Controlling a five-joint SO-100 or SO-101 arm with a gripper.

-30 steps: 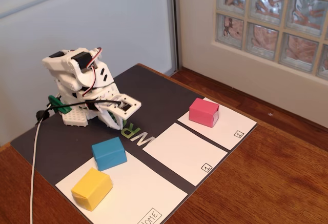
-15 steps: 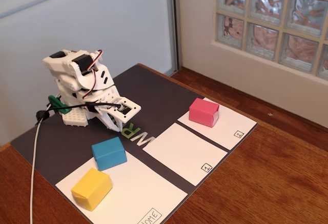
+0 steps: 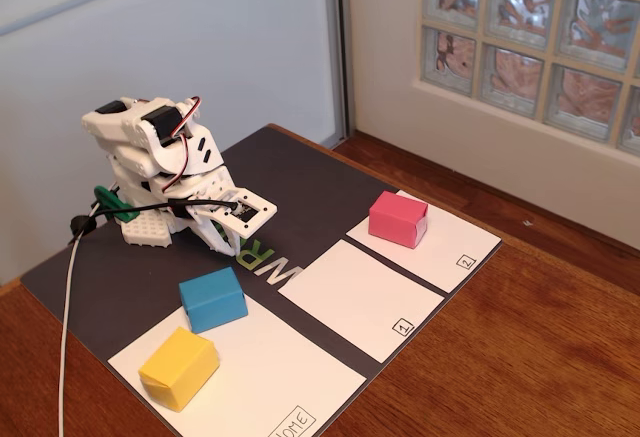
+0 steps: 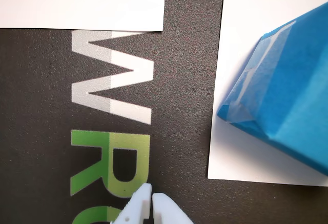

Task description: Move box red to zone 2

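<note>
The pinkish-red box (image 3: 399, 219) stands on the white sheet marked 2 (image 3: 462, 247) at the right of the mat in the fixed view. My white arm is folded low at the mat's back left, well away from that box. Its gripper (image 3: 232, 241) hangs just above the dark mat by the printed letters. In the wrist view the gripper (image 4: 151, 197) is shut with nothing between its tips, over the green lettering (image 4: 110, 160). The red box does not show in the wrist view.
A blue box (image 3: 213, 298) sits at the edge of the home sheet (image 3: 270, 377), and fills the right of the wrist view (image 4: 287, 106). A yellow box (image 3: 179, 367) lies nearer the front. Sheet 1 (image 3: 360, 302) is bare. A wall and glass blocks stand behind.
The arm has settled slightly lower and back over the second; the gripper stays over the letters. The boxes have not moved.
</note>
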